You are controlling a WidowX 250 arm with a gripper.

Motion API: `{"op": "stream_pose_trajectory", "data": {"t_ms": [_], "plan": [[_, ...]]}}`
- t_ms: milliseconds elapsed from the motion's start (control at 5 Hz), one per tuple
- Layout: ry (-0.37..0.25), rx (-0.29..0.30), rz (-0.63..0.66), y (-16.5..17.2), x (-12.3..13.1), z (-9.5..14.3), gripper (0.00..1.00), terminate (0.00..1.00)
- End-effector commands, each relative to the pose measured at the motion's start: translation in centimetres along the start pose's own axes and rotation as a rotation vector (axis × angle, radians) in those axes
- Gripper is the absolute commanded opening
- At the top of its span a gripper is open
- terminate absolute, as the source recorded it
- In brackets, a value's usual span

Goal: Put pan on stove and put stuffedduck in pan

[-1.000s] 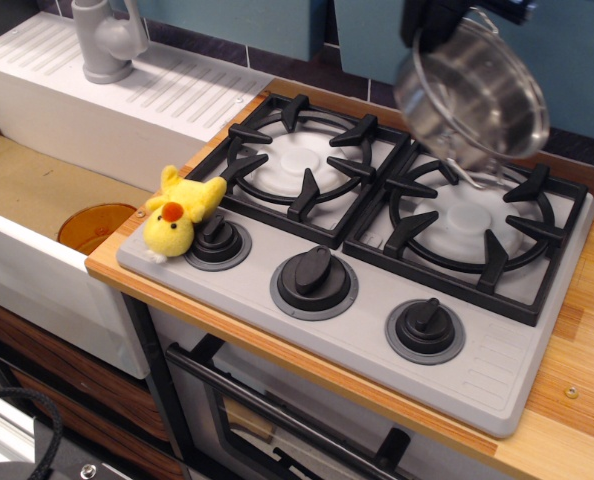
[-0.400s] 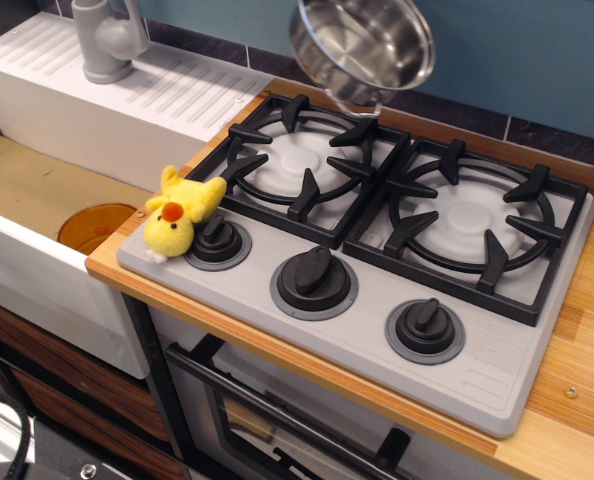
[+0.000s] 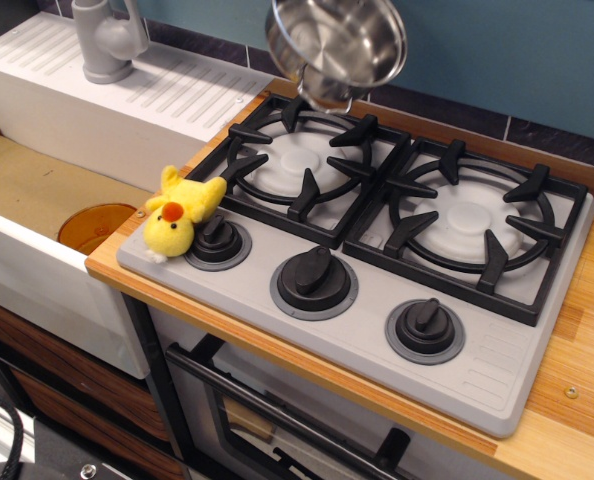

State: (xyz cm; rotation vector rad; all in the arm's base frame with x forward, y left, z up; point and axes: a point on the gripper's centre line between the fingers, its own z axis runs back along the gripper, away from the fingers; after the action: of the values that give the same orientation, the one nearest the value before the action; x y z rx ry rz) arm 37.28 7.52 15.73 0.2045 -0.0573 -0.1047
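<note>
The shiny steel pan [image 3: 337, 42] hangs tilted in the air at the top edge of the view, above the back of the left burner grate [image 3: 302, 160]. One loop handle shows at its lower edge. The gripper is out of view above the frame, so its hold on the pan does not show. The grey stove [image 3: 477, 350] lies on the wooden counter, and nothing stands on either of its two black grates. The yellow stuffedduck [image 3: 180, 212] lies on the stove's front left corner, touching the left knob [image 3: 217, 240].
A sink [image 3: 37, 185] with an orange drain [image 3: 95, 225] lies to the left, with a grey faucet [image 3: 107, 40] and a white drainboard behind it. The wooden counter [image 3: 577, 400] runs on to the right. A teal wall stands at the back and an oven door below.
The pan has moved left, from above the right burner to above the back of the left burner. The black gripper seen at the top a second ago has left the frame.
</note>
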Motion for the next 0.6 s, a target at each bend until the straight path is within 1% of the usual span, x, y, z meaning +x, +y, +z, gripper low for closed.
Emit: {"op": "stream_pose_trajectory", "data": {"t_ms": [0,400], "plan": [[-0.068,-0.010,0.034,0.8,-0.4,-1.9,0.00,0.00],[-0.097,-0.027,0.028,1.2,-0.1,-4.3,0.00,0.00]]}}
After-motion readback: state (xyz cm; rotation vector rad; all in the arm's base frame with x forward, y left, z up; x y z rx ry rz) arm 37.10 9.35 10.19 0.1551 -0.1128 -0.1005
